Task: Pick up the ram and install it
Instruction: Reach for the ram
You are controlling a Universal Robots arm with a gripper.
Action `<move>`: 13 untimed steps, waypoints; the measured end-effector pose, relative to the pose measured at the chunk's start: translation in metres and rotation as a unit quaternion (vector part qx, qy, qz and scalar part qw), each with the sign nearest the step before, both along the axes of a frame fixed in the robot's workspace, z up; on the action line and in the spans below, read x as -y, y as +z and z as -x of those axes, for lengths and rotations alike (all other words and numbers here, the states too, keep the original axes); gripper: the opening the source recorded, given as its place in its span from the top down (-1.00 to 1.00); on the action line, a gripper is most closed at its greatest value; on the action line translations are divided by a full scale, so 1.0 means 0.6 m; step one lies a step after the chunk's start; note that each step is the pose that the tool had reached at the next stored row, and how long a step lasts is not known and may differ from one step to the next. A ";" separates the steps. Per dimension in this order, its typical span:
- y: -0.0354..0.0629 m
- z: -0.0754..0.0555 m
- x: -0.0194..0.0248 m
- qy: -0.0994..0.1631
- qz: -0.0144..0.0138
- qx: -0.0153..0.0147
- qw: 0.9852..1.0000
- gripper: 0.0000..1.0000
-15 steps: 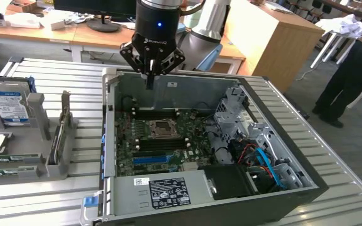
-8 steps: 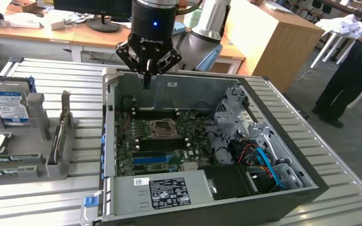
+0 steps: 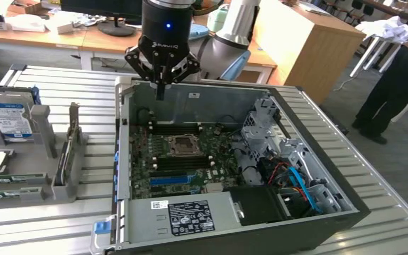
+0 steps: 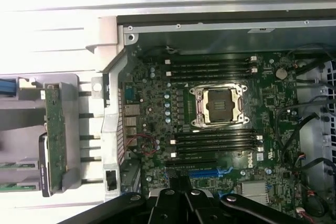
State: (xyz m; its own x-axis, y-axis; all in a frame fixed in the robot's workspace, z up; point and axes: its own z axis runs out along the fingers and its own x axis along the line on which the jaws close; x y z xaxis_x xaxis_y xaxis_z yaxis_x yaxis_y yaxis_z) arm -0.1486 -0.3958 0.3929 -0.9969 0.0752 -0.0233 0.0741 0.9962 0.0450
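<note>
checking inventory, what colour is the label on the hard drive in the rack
The label is blue and white; the exterior view shows it best.

case open-topped, board free from above; drive cage, cables crowd the exterior view's right; gripper over rear wall.

**Readable markings**

Robotiq stands upside down in white on the black body of the gripper. The black label on the power supply shows compliance signs, print too small to read; likewise the blue-white label on the hard drive
</note>
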 end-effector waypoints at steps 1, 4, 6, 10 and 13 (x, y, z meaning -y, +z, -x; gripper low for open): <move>0.000 0.003 -0.0004 0.000 0.000 0.000 1.000 0.79; 0.000 0.010 -0.0011 0.000 0.000 0.000 1.000 0.79; 0.000 0.015 -0.0015 0.000 0.000 0.000 1.000 0.79; 0.000 0.024 -0.0021 0.000 0.000 0.000 1.000 0.79; -0.001 0.033 -0.0025 0.000 0.000 0.000 1.000 0.79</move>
